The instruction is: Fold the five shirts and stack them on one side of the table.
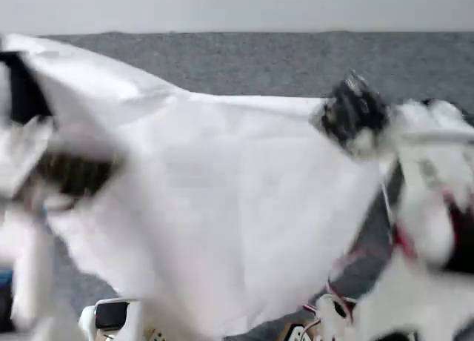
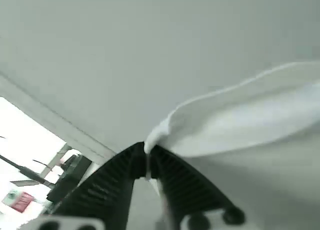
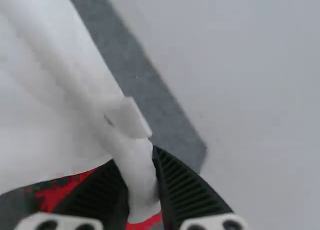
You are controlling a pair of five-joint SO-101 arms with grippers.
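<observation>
Lit brightly and evenly, faint shadow only in shirt folds. Smeared heavily by motion in the high view, worst left and right. Blown out at a window, left wrist view.

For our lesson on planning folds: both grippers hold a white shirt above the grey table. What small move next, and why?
Probably lower both arms together, laying the shirt flat on the table. The left gripper and right gripper each pinch an edge, and it hangs spread between them, unfolded.
</observation>
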